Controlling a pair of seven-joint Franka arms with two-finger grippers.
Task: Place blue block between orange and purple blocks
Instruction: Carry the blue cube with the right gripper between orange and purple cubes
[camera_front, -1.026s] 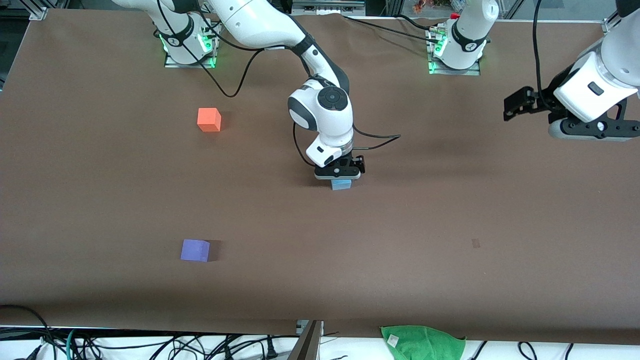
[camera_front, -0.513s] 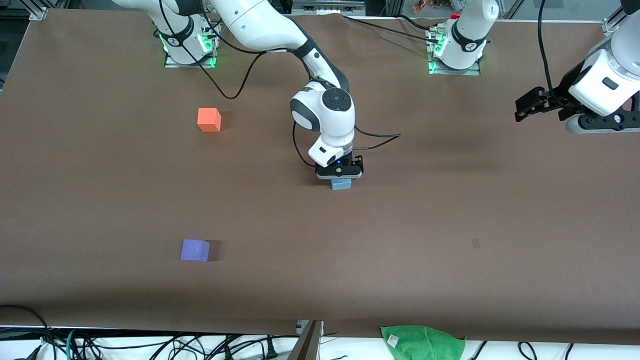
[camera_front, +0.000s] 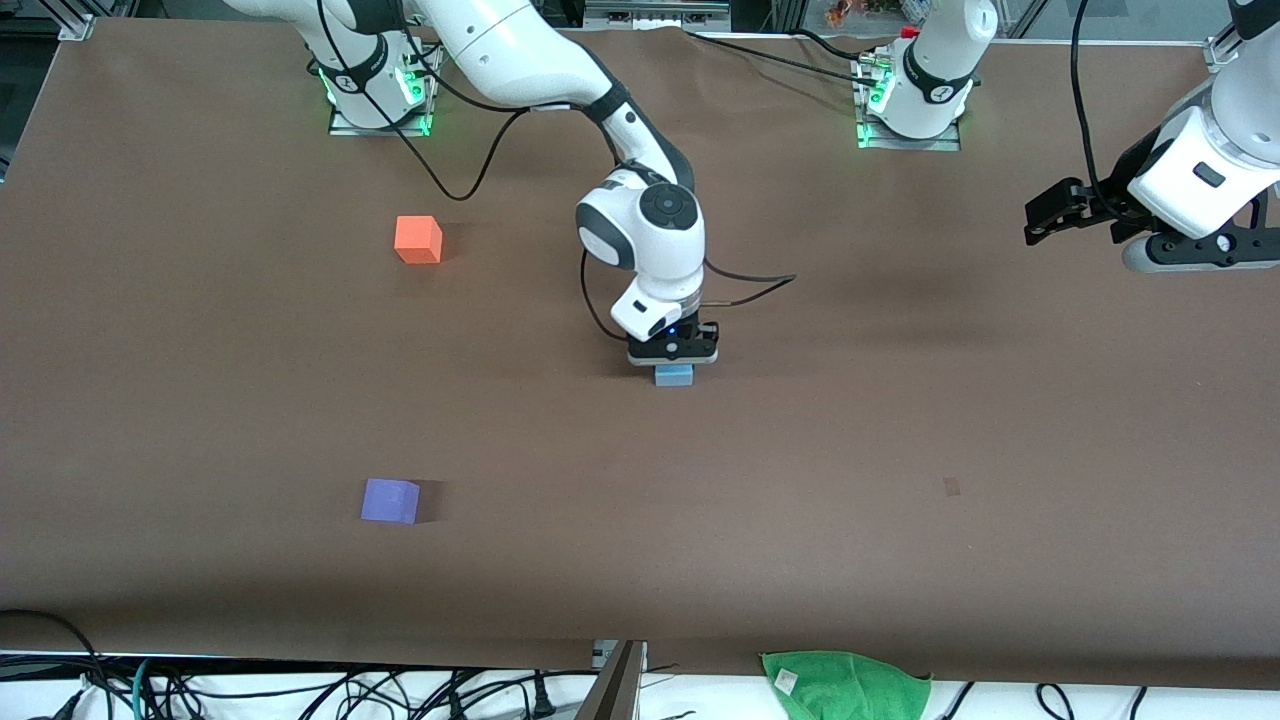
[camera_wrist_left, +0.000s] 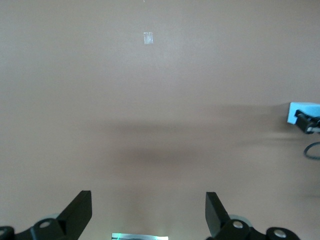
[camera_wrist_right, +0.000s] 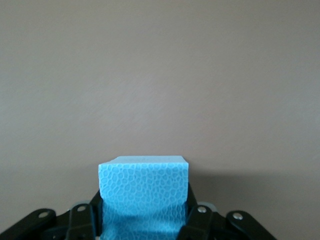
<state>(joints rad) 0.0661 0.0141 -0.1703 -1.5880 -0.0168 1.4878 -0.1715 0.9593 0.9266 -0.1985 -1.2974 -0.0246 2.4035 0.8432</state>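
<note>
The right gripper was clamped on the small sky-blue matte foam cube at mid-table, well apart from the bright orange cube and violet-purple cube. The left gripper waited, fingers spread wide, holding nothing.

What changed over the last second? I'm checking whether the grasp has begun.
The right gripper, shut on the blue block, came down slightly. The left gripper, open, barely moved. Orange block and purple block stayed put.
</note>
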